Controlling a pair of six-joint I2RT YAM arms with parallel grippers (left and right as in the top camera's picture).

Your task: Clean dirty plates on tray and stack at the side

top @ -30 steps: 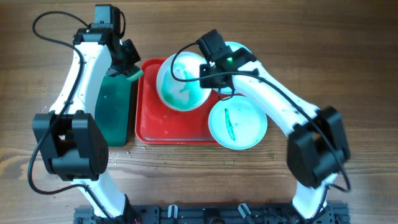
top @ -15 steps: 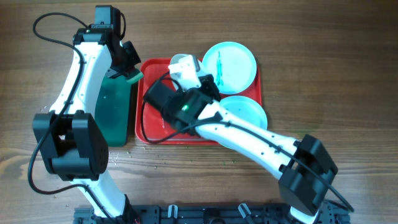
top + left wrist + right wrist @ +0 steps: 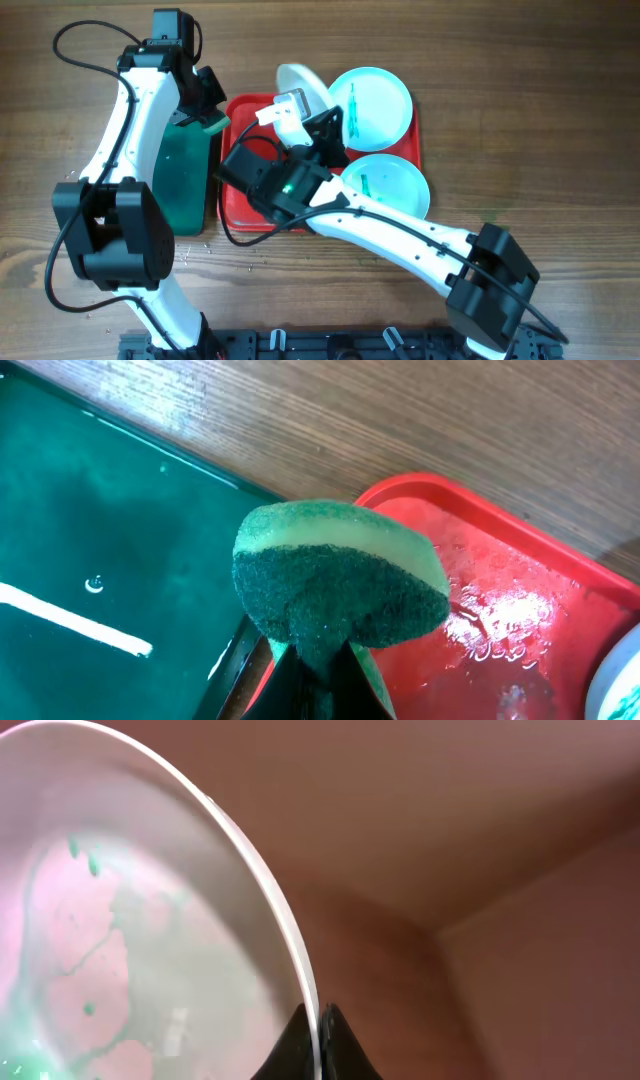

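Note:
My right gripper [image 3: 303, 110] is shut on the rim of the white plate [image 3: 300, 80] and holds it lifted and tilted over the back edge of the red tray [image 3: 238, 205]. In the right wrist view my jaws [image 3: 320, 1025] pinch the plate's edge, and its face [image 3: 130, 920] shows smeared green. One aqua plate [image 3: 372, 105] with a green smear lies at the tray's back right. The other aqua plate [image 3: 388, 185] lies at the front right. My left gripper [image 3: 200, 115] is shut on a green sponge [image 3: 340, 580] above the tray's left rim [image 3: 520, 620].
A dark green tray [image 3: 185, 180] lies right beside the red tray on its left, also in the left wrist view [image 3: 100, 540]. My right arm [image 3: 380, 225] crosses the front of the red tray. The red tray's surface is wet.
My right arm swung left across the tray and lifted the white plate higher, tilting it up toward the back edge. The back aqua plate came into view. The left arm stayed still.

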